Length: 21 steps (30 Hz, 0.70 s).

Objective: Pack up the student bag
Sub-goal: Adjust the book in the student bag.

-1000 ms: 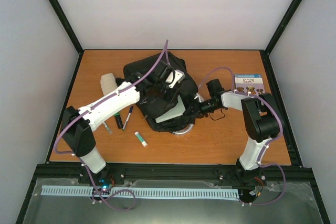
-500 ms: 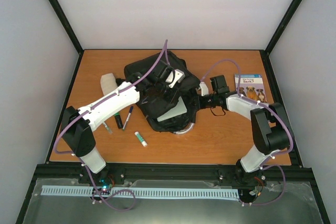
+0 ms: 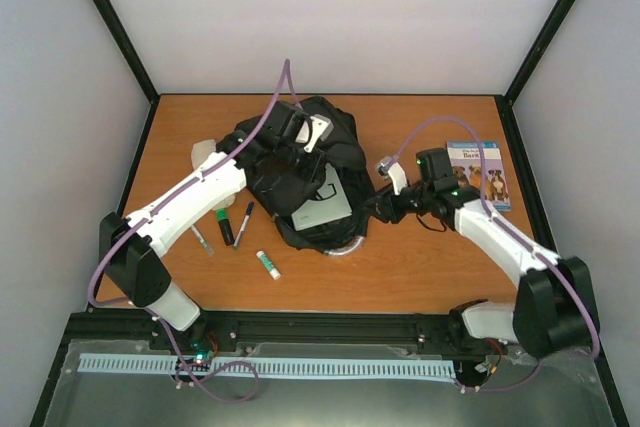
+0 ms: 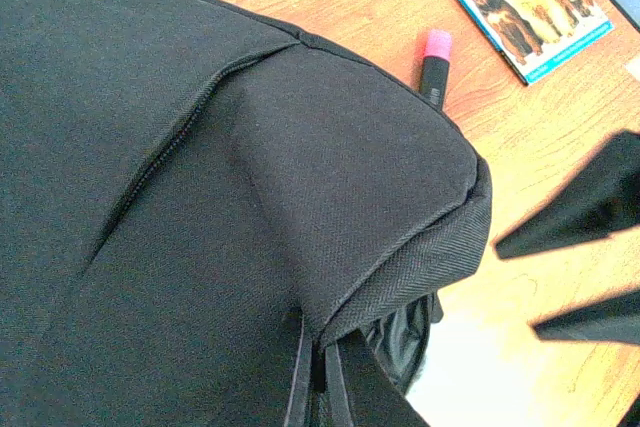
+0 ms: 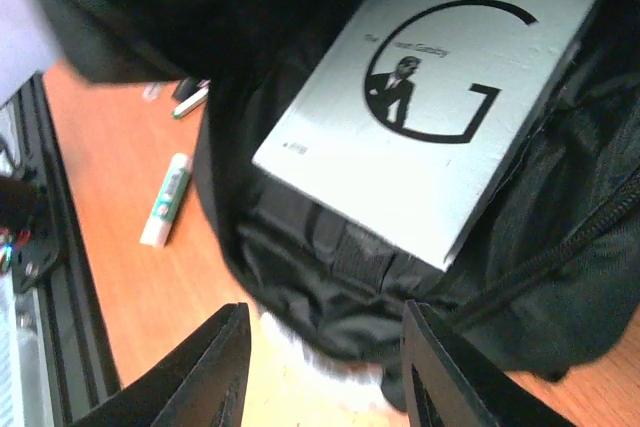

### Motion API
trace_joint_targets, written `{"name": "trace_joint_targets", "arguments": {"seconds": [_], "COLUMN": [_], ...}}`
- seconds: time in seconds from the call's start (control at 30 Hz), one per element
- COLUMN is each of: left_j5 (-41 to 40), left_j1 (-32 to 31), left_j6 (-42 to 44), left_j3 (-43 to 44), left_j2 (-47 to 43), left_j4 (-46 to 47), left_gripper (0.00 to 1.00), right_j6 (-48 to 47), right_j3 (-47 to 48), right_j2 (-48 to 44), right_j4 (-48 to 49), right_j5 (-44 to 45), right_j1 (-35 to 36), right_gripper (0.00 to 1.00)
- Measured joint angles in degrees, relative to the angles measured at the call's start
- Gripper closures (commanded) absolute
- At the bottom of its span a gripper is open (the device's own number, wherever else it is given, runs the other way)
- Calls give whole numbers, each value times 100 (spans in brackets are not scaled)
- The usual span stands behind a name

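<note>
We see the student bag [image 3: 300,172] lying on the wooden table [image 3: 420,267], its mouth gaping wide. A grey book [image 5: 430,117] sits inside the bag's opening. Our left gripper [image 3: 290,155] is closed tight on the bag's upper fabric, which rises in a fold. Our right gripper [image 5: 325,347] hovers just right of the bag's mouth, jaws parted, holding nothing. A dog book [image 3: 478,173] lies right of the bag. A glue stick [image 3: 268,264] and pens [image 3: 240,224] lie left of it.
</note>
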Motion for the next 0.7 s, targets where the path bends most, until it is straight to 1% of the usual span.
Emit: {"name": "trace_joint_targets", "arguments": {"seconds": [0.1,0.17,0.23,0.33,0.4,0.53,0.63,0.7], "left_j5": [72,101,129,146,155,186,192,192], "left_j1": [116,142,146,146,149,151,151,151], "left_j6": [0,0,0,0,0,-2,-2,0], "left_j3": [0,0,0,0,0,0,0,0], "left_j2": [-31,-28,-31,-31,-31,-31,-31,-42], "left_j4": [-17,-35,-46,-52,-52,-52,-55,-55], "left_gripper": [99,99,99,99,99,99,99,99], "right_j6": [-621,-1137,-1633,-2479,-3101,-4181,-4841,-5145], "right_j3": [-136,-138,-136,-140,-144,-151,-216,-269], "right_j2": [-643,-911,-1078,-1235,-1189,-713,-391,-249], "right_j4": [-352,-581,-684,-680,-597,-317,-90,63], "right_j5": [-4,208,592,1440,2028,3075,3611,3851], "right_j1": [120,411,807,1609,2013,2376,2599,2723], "right_gripper": [59,62,62,64,63,53,49,48]}}
